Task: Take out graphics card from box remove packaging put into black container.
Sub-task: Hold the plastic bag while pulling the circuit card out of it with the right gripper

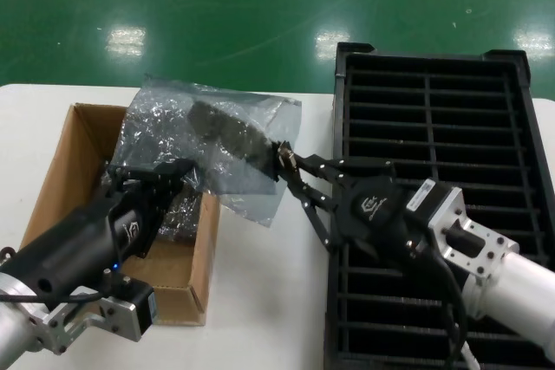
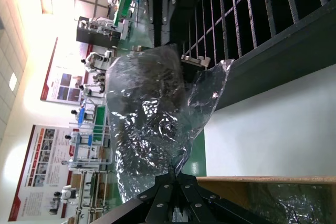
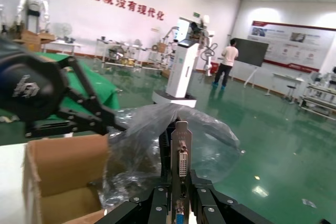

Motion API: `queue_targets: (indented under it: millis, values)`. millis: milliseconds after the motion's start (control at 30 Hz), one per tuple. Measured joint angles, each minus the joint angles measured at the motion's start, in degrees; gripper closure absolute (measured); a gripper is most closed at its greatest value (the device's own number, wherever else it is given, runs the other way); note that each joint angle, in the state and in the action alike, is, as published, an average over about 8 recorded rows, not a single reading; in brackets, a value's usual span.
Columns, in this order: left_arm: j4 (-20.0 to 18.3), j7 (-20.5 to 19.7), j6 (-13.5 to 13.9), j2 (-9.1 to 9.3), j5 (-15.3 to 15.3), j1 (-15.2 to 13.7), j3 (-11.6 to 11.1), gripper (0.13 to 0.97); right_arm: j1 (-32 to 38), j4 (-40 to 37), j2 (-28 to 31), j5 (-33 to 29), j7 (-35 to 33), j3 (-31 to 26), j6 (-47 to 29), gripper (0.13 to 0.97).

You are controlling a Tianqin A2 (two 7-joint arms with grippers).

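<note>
The graphics card is held above the table, most of it still inside the crinkly grey bag. My right gripper is shut on the card's silver end bracket, whose white port and blue port show between the jaws. My left gripper is shut on the bag's edge above the brown cardboard box. The bag hangs open toward the black slotted container, which lies to the right.
More crinkly grey plastic lies inside the box. White table shows between box and container. Green floor lies beyond the table's far edge. My left gripper shows in the right wrist view.
</note>
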Motion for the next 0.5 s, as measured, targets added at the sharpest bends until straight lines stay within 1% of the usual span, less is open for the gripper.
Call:
queue_targets:
  millis: [133,233,367,500]
  values:
    - [0.0,0.0,0.0,0.0,0.0,0.0,0.0,0.957,-1.1,1.1,1.4,1.4,-1.9,-0.1,-0.4,0.907]
    - [0.0,0.0,0.0,0.0,0.0,0.0,0.0,0.957,-2.1,2.5,3.6,3.0,-3.2,0.6,-1.1,0.907]
    - [0.0,0.0,0.0,0.0,0.0,0.0,0.0,0.957,-3.6,5.2,8.2,5.3,-3.5,2.6,-2.7,0.907]
    - [0.0,0.0,0.0,0.0,0.0,0.0,0.0,0.957,-4.9,8.0,13.8,7.4,-2.3,5.5,-4.3,0.907]
